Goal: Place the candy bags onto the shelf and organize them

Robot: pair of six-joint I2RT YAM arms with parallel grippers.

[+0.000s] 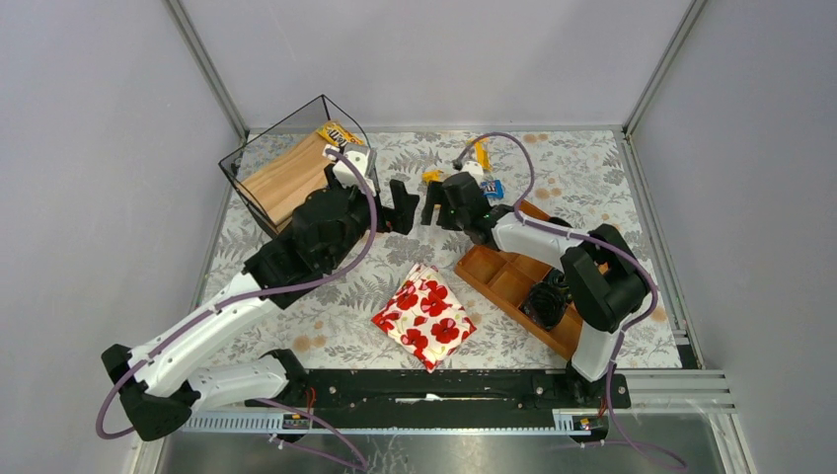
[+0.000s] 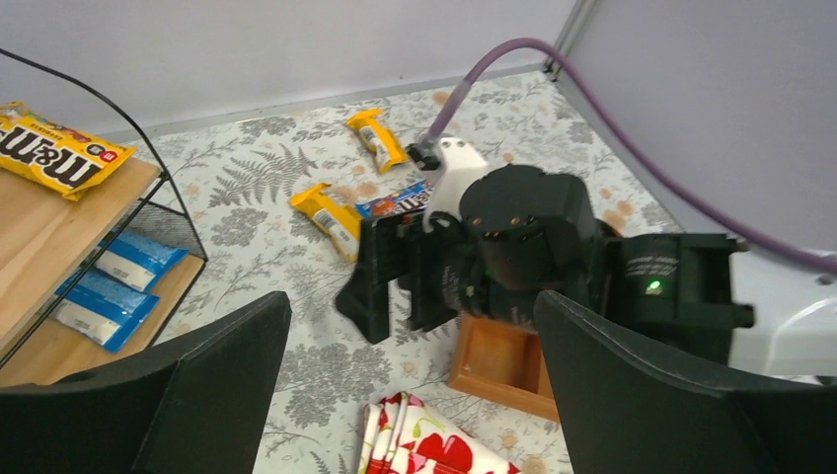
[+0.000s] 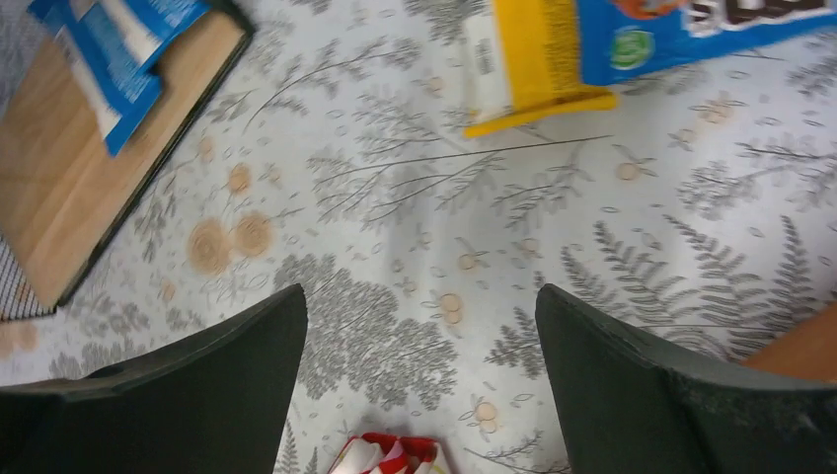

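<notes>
The shelf [image 1: 286, 173], black wire with wooden boards, stands at the far left. A yellow candy bag [image 1: 339, 133] lies on its top board, also in the left wrist view [image 2: 54, 148]. Two blue packets [image 2: 114, 281] lie on the lower board, also in the right wrist view [image 3: 109, 59]. Loose on the table are two yellow packets [image 2: 375, 138] [image 2: 329, 215] and a blue one [image 2: 395, 200]. My left gripper [image 1: 403, 207] [image 2: 412, 306] and right gripper [image 1: 431, 204] [image 3: 419, 296] face each other mid-table. Both are open and empty.
A folded white cloth with red poppies [image 1: 424, 316] lies in the near middle. A reddish-brown compartment tray [image 1: 513, 281] sits at the right under my right arm, with a black object [image 1: 546, 299] in it. Grey walls enclose the table.
</notes>
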